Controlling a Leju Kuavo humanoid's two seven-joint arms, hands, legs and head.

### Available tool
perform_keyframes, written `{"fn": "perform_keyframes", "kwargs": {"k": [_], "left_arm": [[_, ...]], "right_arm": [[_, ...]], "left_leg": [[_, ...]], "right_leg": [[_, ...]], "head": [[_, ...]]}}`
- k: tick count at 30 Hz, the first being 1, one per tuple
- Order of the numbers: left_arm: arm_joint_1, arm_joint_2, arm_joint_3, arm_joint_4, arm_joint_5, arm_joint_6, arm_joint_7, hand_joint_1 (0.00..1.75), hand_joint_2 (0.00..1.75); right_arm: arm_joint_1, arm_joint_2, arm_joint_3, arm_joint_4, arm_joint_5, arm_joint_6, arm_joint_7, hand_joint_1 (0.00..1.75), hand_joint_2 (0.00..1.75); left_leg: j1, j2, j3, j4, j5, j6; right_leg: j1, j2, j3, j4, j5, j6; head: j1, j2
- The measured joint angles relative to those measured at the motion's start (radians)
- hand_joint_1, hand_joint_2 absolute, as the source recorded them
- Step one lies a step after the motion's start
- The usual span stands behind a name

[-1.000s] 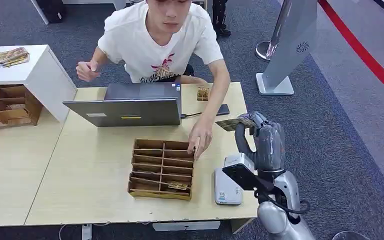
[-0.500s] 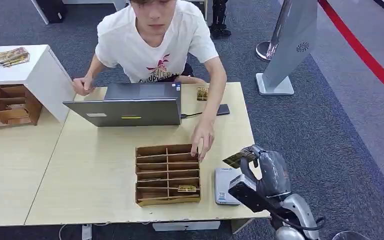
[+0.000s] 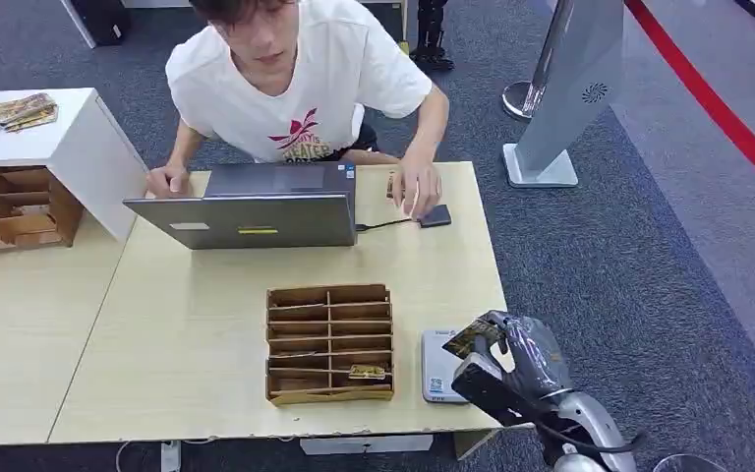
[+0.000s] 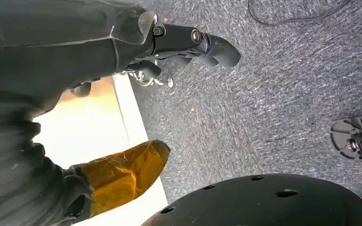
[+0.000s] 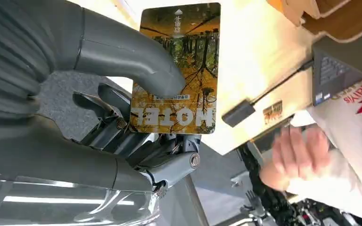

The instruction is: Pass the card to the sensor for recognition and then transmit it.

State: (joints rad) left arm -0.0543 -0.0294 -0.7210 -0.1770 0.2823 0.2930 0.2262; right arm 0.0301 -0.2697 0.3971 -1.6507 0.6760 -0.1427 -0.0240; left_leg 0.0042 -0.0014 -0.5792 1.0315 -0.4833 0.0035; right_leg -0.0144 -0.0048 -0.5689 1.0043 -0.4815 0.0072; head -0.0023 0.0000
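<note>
The right hand point(image 3: 511, 346) holds the card point(image 3: 474, 339), pinched between thumb and fingers, just above the white sensor point(image 3: 440, 366) at the table's point(image 3: 187, 334) near right corner. In the right wrist view the card point(image 5: 179, 70) reads "HOTEL" under the thumb point(image 5: 136, 61). The left hand point(image 4: 188, 44) hangs over grey carpet with nothing in it, its fingers loosely apart. A wooden organizer point(image 3: 329, 344) sits left of the sensor, one card point(image 3: 367, 372) lying in a near compartment. Across the table a person point(image 3: 300, 79) leans behind a laptop point(image 3: 256, 211), one hand point(image 3: 415, 189) near a small black device point(image 3: 435, 215).
</note>
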Motion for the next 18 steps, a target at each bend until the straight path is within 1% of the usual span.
{"fn": "perform_keyframes", "kwargs": {"k": [10, 18], "left_arm": [[-0.001, 0.000, 0.000, 0.000, -0.010, -0.003, 0.000, 0.00, 1.75], [-0.002, 0.000, 0.000, 0.000, -0.013, -0.006, 0.000, 0.00, 1.75]], "right_arm": [[-0.096, 0.002, 0.039, 0.096, -0.027, 0.029, 0.000, 1.75, 1.75], [-0.139, 0.015, 0.069, 0.165, -0.033, 0.037, 0.002, 1.75, 1.75]], "left_leg": [[0.000, 0.000, 0.000, 0.000, 0.000, 0.000], [0.000, 0.000, 0.000, 0.000, 0.000, 0.000]], "right_leg": [[0.000, 0.000, 0.000, 0.000, 0.000, 0.000], [0.000, 0.000, 0.000, 0.000, 0.000, 0.000]], "head": [[0.000, 0.000], [0.000, 0.000]]}}
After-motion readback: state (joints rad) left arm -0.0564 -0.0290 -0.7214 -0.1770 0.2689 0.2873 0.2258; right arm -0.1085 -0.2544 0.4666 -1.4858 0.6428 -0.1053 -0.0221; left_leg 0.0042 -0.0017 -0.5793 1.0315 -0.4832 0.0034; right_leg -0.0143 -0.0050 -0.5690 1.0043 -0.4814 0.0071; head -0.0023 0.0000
